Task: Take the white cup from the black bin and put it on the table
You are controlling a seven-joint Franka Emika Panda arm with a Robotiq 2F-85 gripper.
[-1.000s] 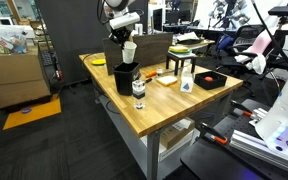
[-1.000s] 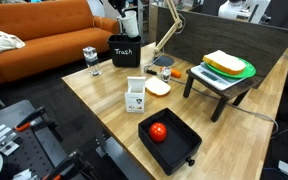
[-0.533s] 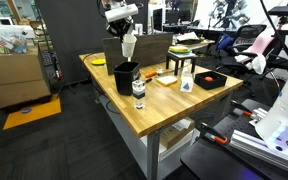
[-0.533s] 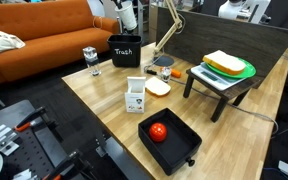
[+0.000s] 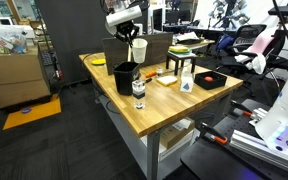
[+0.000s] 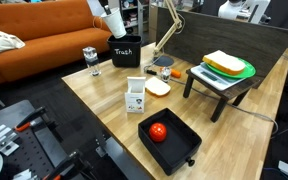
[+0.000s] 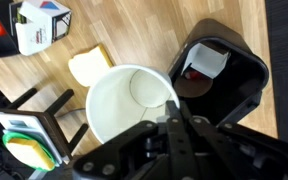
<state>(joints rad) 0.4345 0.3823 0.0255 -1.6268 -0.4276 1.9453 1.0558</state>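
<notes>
End effector (image 7: 174, 128) clenched on rim of the white cup (image 5: 139, 50), held up above & right of the black bin (image 5: 126, 76), having slid right vs 1 s ago over the counter (image 5: 164, 105): extraction prob. done, lowering + release still to do.

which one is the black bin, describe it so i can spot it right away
On the wooden table, look to the edge nearest the orange sofa, beside the clear glass jar. The black bin is the upright squared box there with a white Trash label, unlike the flat black tray holding a red object.
</notes>
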